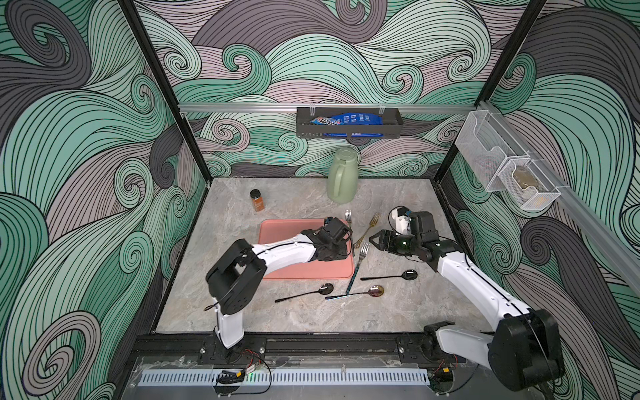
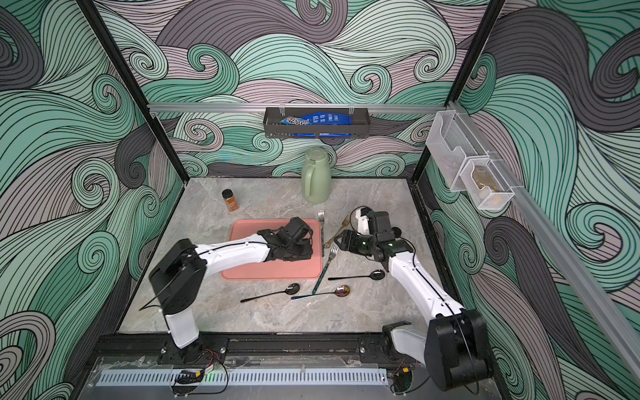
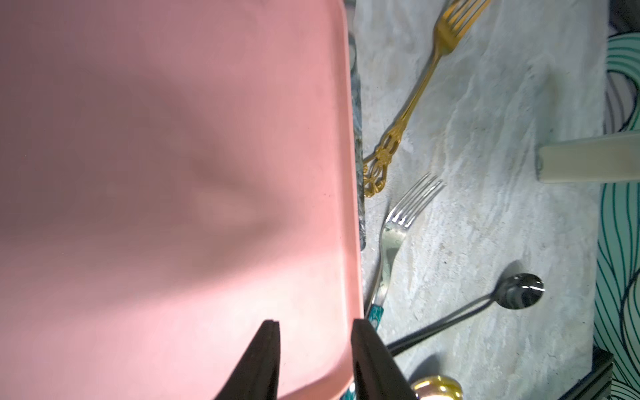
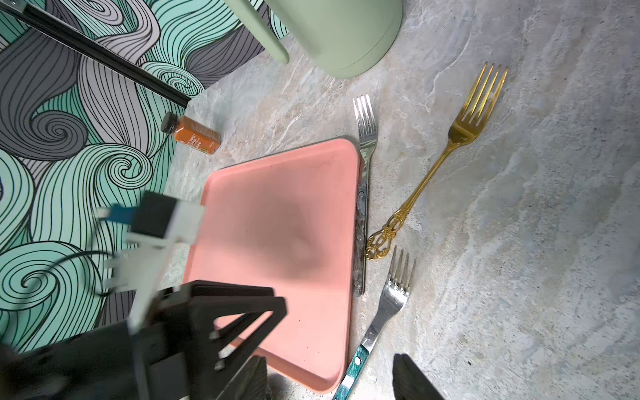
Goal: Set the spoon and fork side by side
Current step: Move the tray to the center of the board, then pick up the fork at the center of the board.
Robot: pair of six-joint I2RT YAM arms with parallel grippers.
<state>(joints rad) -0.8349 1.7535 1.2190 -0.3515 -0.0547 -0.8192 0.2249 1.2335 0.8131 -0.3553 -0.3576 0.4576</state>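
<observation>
On the bench (image 1: 277, 318) we see spoons (image 1: 375, 291) and forks (image 1: 370, 225) unpaired | left claw (image 3: 315, 322) open, empty | right claw (image 4: 329, 358) open near teal fork (image 4: 391, 304)

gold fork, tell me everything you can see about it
The gold fork looks like shiny gold-coloured metal: four tines, a slim stem, an ornate openwork handle end. It lies flat and diagonal on the marble-look table, tines toward the back, handle end right beside the silver fork along the pink tray; contact unclear. Nothing grips it.

Nothing is legible: print on the orange bottle (image 4: 194, 135) and the blue packet (image 1: 350, 119) is too blurred.
</observation>
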